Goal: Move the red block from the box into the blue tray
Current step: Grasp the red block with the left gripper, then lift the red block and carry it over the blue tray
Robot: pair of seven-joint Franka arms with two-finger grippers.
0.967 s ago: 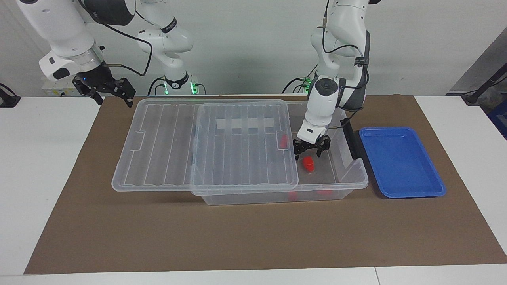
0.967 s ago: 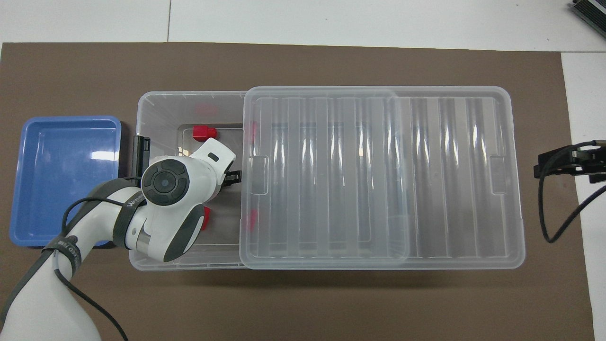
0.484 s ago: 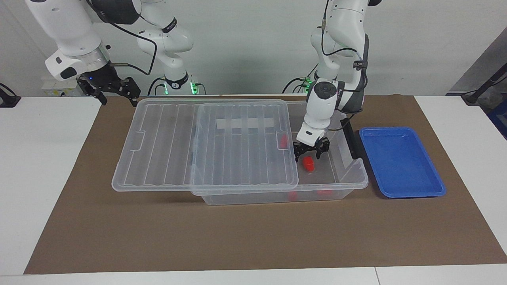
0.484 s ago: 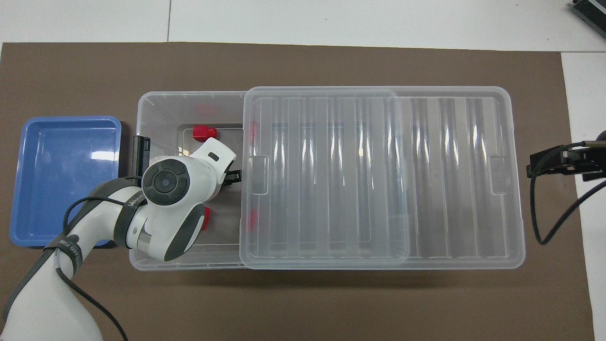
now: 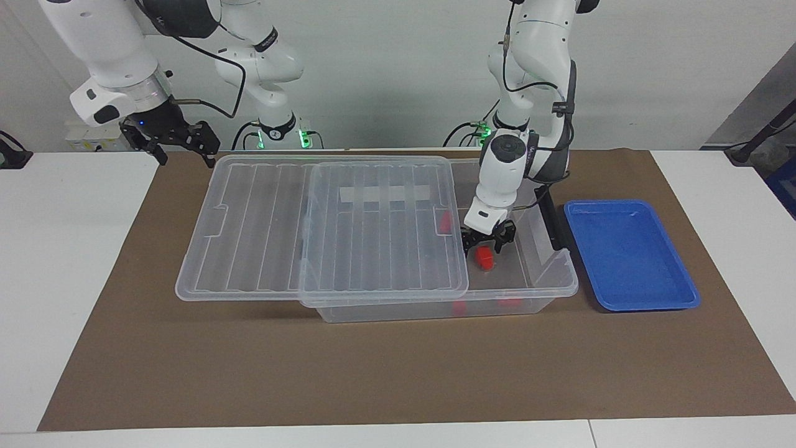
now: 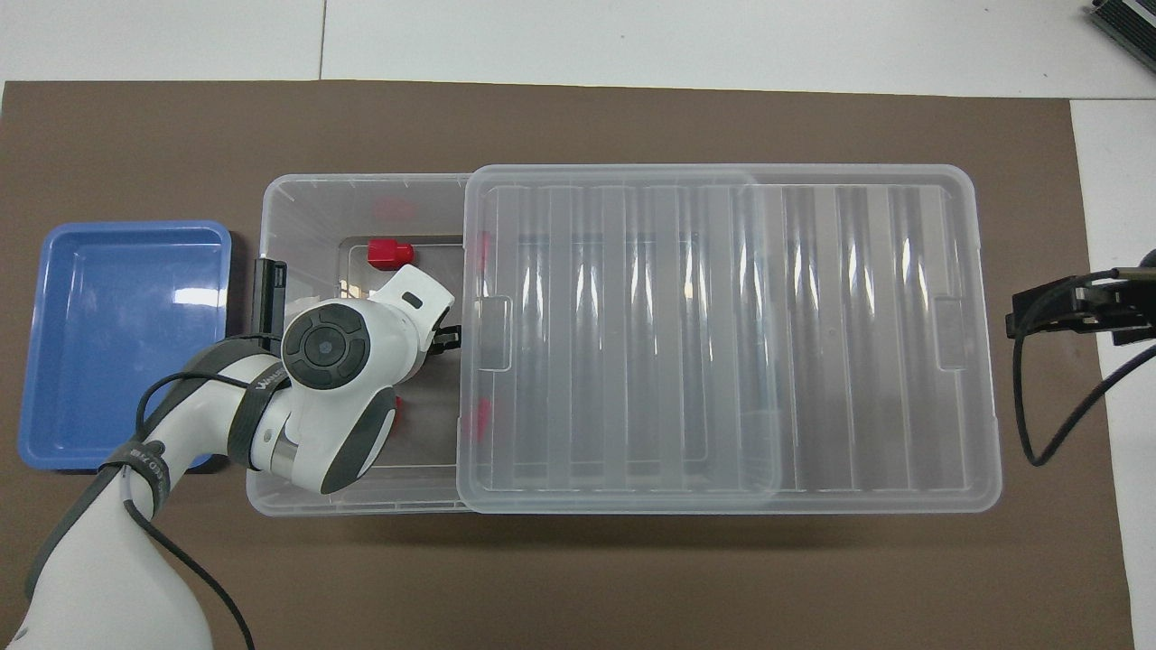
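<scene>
Red block (image 5: 484, 257) lies in the box (image 5: 528, 274), at its uncovered end beside the blue tray (image 5: 628, 255). Left pincer (image 5: 487, 241) has dropped onto it, fingers spread astride it. Right pincer (image 5: 171, 138), released, waits above the box's other end.

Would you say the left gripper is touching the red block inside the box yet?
Cannot tell. In the facing view the left gripper sits at the red block, showing neither contact nor gap.

Left gripper (image 5: 488, 242) lowered, jaws spread; right gripper (image 5: 177, 142) waits raised.
</scene>
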